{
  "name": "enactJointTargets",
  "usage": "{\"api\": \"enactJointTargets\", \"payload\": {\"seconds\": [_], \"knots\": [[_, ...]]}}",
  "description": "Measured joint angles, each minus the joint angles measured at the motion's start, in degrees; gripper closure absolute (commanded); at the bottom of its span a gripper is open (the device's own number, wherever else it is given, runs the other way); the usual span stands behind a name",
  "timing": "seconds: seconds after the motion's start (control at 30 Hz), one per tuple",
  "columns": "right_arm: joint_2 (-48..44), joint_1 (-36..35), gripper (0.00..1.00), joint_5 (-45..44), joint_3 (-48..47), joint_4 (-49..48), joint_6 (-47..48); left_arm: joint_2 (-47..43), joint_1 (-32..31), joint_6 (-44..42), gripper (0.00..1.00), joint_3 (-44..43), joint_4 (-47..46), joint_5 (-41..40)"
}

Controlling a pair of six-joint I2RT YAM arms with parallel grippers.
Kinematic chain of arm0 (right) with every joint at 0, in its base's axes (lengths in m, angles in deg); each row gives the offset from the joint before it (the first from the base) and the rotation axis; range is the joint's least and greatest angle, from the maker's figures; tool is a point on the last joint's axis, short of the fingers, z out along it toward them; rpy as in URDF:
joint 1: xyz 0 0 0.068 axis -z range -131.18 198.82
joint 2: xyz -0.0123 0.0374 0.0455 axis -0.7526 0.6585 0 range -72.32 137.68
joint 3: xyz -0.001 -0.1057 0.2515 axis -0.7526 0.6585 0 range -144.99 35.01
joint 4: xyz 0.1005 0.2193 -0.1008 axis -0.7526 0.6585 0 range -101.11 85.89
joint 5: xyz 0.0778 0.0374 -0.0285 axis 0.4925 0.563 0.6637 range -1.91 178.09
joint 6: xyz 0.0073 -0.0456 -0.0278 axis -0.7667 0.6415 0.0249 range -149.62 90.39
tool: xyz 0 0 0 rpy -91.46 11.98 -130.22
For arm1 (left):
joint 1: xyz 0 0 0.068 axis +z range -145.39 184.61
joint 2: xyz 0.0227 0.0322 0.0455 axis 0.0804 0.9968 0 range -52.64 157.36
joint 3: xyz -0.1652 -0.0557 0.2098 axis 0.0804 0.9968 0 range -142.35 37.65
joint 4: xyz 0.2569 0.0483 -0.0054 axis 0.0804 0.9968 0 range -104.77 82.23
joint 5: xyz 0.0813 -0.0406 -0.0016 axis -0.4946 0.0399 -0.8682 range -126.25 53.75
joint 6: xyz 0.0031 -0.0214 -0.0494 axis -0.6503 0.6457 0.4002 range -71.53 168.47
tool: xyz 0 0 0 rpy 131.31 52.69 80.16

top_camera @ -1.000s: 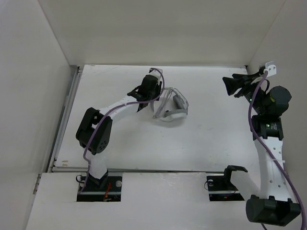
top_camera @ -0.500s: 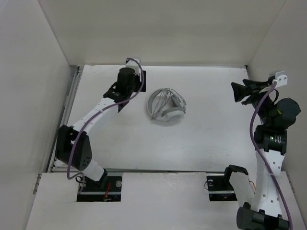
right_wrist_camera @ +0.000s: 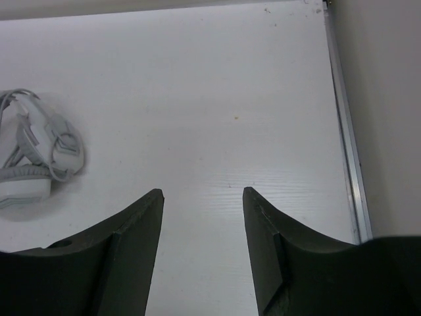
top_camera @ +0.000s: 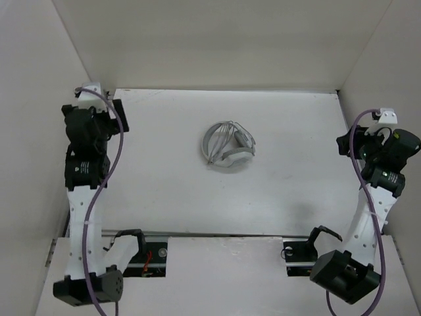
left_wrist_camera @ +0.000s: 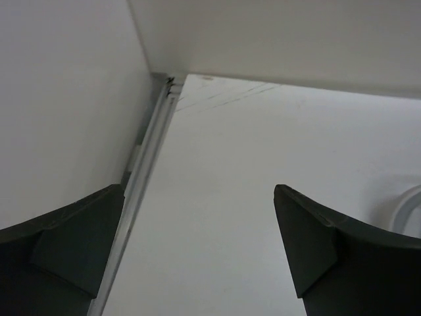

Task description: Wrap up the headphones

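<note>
The headphones [top_camera: 228, 146] lie in the middle of the table, white headband curled round the grey ear cups, with the thin cord looped over them. The right wrist view has the headphones [right_wrist_camera: 36, 151] at its left edge, and a sliver of the headband [left_wrist_camera: 409, 209] shows at the right edge of the left wrist view. My left gripper [top_camera: 118, 115] is far off by the left wall, and this left gripper [left_wrist_camera: 198, 187] is wide open and empty. My right gripper [top_camera: 342, 141] hovers near the right wall, and this right gripper [right_wrist_camera: 202, 191] is open over bare table.
White walls close in the table on the left, back and right. A metal rail [left_wrist_camera: 148, 164] runs along the left edge and another rail [right_wrist_camera: 345, 131] along the right. Purple cables [top_camera: 105, 178] hang along both arms.
My left gripper opened, let go of the headphones and swung back to the left wall. The headphones settled flat on the table. The right arm drew back toward the right wall.
</note>
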Motion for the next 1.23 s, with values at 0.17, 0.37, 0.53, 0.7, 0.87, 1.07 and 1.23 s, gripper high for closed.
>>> {"api": "enactJointTargets", "payload": {"seconds": [0.17,0.37,0.53,0.7,0.87,1.07,1.23], "knots": [[-1.0,3.5,0.4,2.1,0.1,0.5,2.0,-8.3,11.5,-2.6,0.0,8.3,4.7,3.8],[-2.0,6.3,0.0,3.5,2.8,-0.5,4.5,-11.6,22.4,-3.6,0.0,12.6,7.5,10.4],[1.0,8.4,0.0,2.1,2.8,-0.2,6.1,-12.0,30.4,-3.6,0.0,14.9,8.0,15.6],[8.9,9.3,0.0,0.7,-3.4,9.3,6.4,-7.7,38.0,-3.5,0.0,15.8,8.2,21.0],[15.1,12.0,0.0,-0.9,-14.2,17.6,7.1,-2.6,43.5,-2.5,0.0,15.8,8.2,25.7],[9.9,21.3,0.0,-2.9,-10.8,11.5,5.0,-2.8,45.5,-1.8,0.0,16.2,6.8,28.9],[2.7,20.7,0.0,-3.5,-5.8,4.7,4.6,-6.0,45.0,-1.5,0.0,18.5,3.7,30.1]]}}
